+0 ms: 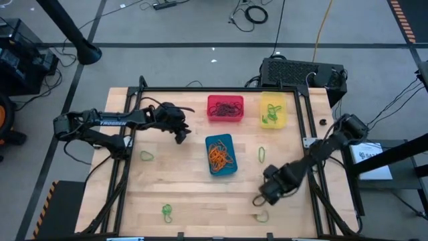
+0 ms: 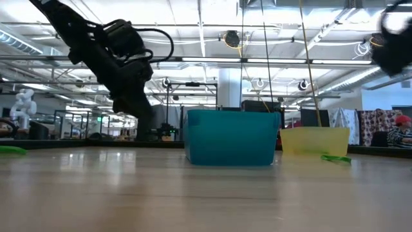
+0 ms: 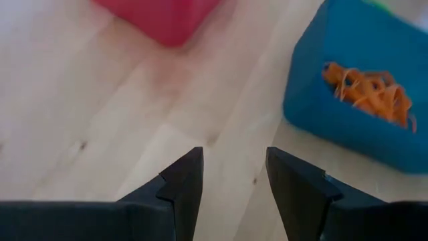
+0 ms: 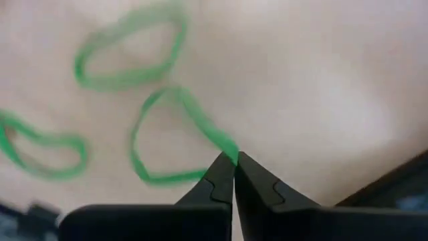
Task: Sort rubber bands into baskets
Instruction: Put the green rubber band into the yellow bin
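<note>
Your right gripper, far from the yellow basket, pinches one green band by a thin edge, so lifting may drop it.

A light wooden table fills a black frame and stands on a grey floor. Behind its far edge sits a black box with a perforated top, cables lying loose beyond it. At the right a white paper lies. Beyond the table, a person in a red cap sits at the right.
</note>
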Tool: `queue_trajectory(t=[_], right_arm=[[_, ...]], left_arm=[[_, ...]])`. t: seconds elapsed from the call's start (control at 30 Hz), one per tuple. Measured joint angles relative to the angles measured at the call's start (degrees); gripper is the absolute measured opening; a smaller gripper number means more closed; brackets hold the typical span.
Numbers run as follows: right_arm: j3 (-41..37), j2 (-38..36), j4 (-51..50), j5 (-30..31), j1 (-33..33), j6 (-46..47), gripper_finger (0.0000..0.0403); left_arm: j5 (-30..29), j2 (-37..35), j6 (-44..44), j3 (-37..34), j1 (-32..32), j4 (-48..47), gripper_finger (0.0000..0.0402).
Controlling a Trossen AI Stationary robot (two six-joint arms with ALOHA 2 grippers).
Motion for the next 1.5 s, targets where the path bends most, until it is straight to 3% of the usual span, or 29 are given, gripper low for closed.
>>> queue_trajectory(t=[0.33,0.7,1.03,1.23,1.5], right_arm=[[9.1,0.0,-23.0,20.0,-16.4,-16.4,0.0001],[9.2,-0.1,-23.3,34.1,-47.6,-45.7,0.0000],[9.2,-0.3,-8.3,34.9,-69.1,-66.3,0.0000],[9.2,-0.3,-2.0,34.6,-75.7,-75.4,0.0016],[9.1,0.0,-0.8,34.6,-80.8,-83.0,0.0068]], left_arm=[[0.0,0.0,-3.8,0.0,0.0,5.1,0.0170],[3.3,0.0,-8.4,0.0,-0.1,4.0,0.0170],[3.9,0.0,-13.8,0.0,-3.7,-1.7,0.0170],[3.8,0.0,-18.2,0.0,-5.7,-2.0,0.0170],[1.3,0.0,-22.8,0.0,-6.3,-2.0,0.0170]])
